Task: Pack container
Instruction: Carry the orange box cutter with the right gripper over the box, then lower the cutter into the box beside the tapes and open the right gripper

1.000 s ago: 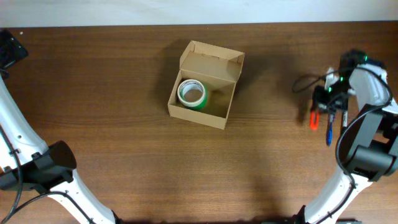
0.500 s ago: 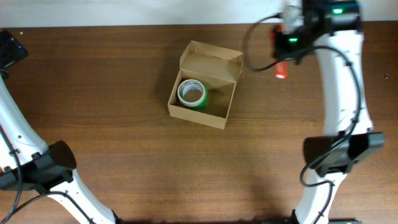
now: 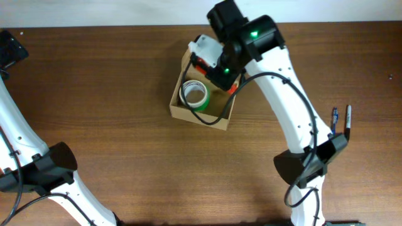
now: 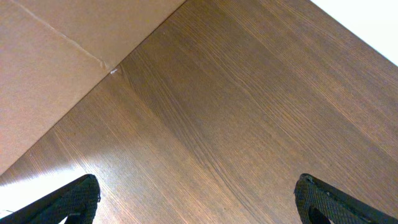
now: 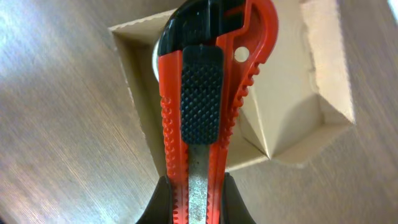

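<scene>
The desk [image 3: 94, 125] carries the container [image 3: 201, 116] near the middle of its far edge, lid open, a green tape roll [image 3: 194, 94] inside. The right gripper [image 3: 217, 66], a second ago at the right edge of the desk, now hovers above the box, clenched on a red utility knife [image 5: 202, 106]. I judge the knife goes in next. The left gripper [image 4: 196, 199] stands fully released over bare wood. Two pens [image 3: 341, 116] lie by the right edge.

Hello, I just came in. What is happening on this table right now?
The right gripper holds a red utility knife above the open cardboard box, which already contains a roll of tape. The left gripper is open and idle over the table. Two pens wait at the right side.
</scene>
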`<action>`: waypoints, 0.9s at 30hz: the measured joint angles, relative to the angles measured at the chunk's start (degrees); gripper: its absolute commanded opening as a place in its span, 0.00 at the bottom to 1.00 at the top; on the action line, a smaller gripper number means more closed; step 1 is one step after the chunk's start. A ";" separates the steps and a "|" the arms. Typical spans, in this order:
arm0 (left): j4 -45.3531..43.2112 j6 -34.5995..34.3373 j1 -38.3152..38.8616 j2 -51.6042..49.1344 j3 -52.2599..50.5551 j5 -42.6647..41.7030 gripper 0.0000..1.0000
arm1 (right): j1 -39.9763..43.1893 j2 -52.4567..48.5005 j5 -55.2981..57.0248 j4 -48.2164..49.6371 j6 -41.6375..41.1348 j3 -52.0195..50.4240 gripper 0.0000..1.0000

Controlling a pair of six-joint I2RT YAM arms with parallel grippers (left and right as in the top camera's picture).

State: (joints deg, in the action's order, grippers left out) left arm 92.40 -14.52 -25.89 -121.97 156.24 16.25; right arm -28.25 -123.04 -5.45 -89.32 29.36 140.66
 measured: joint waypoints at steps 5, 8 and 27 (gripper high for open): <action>0.00 0.00 -0.02 0.00 0.00 0.00 1.00 | -0.42 -4.26 -1.77 0.02 2.78 0.00 0.04; 0.00 0.00 -0.02 0.00 0.00 0.00 1.00 | -0.76 -7.32 -2.95 -0.02 3.91 0.00 0.04; 0.00 0.00 0.00 0.00 0.00 0.00 1.00 | -5.33 -17.29 -5.46 -2.27 6.27 -0.28 0.04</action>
State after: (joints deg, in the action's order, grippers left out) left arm 92.40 -14.52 -25.89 -121.97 156.24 16.25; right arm -33.58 -140.33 -10.92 -91.59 35.64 140.38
